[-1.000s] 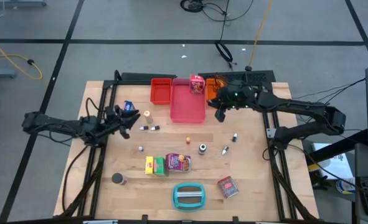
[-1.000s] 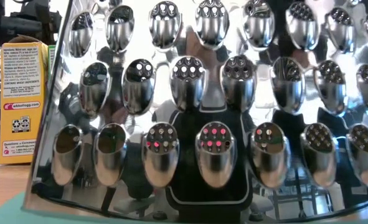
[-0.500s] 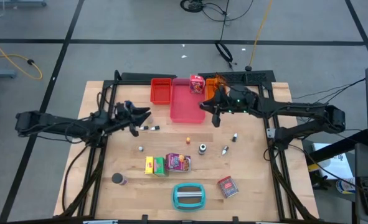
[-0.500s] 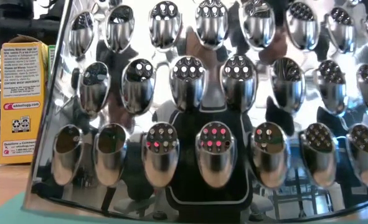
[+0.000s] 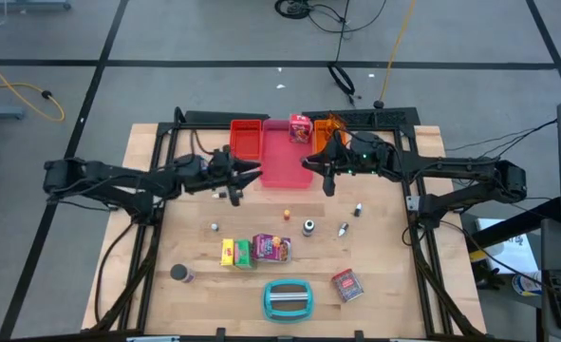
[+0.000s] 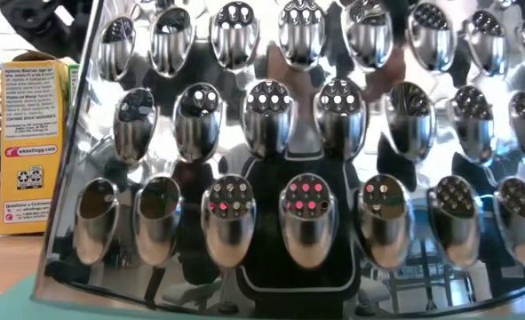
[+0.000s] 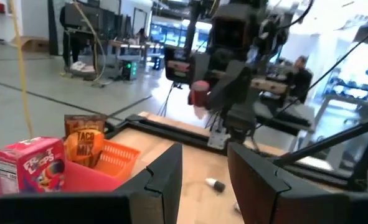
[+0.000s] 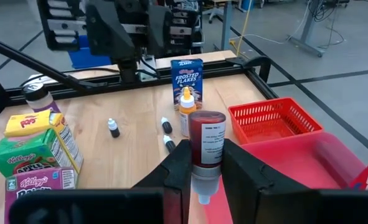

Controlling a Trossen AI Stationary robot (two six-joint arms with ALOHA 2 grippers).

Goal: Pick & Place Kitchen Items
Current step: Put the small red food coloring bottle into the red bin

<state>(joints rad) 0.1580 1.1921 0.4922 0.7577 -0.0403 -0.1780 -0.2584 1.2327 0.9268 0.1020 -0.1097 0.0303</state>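
Note:
My right gripper hangs over the pink tray's near right part, shut on a small dark-red bottle with a white label and white cap; the left wrist view also shows this bottle. My left gripper is open and empty at the tray's left edge, its fingers spread. A blue-white box stands by a yellow-capped bottle. On the table lie yellow and green boxes, a purple packet, a dark can and a red-white box. My right gripper pinches the red bottle between its two fingers by the sides of its body. The bottle is upright across the fingers, its white cap pointing down. The arm reaches in from the table's right. The bottle is lifted clear above the pink tray.
Red tray and orange tray flank the pink tray; a red-white cereal box stands at its far end. Tiny bottles are scattered mid-table. The teal-and-grey grater near the front edge fills the low view, a yellow box beside it.
My left gripper has travelled toward the table's right, from beside the blue-white box to the pink tray's left edge. My right gripper, still shut on the red bottle, has shifted a little toward the left over the tray.

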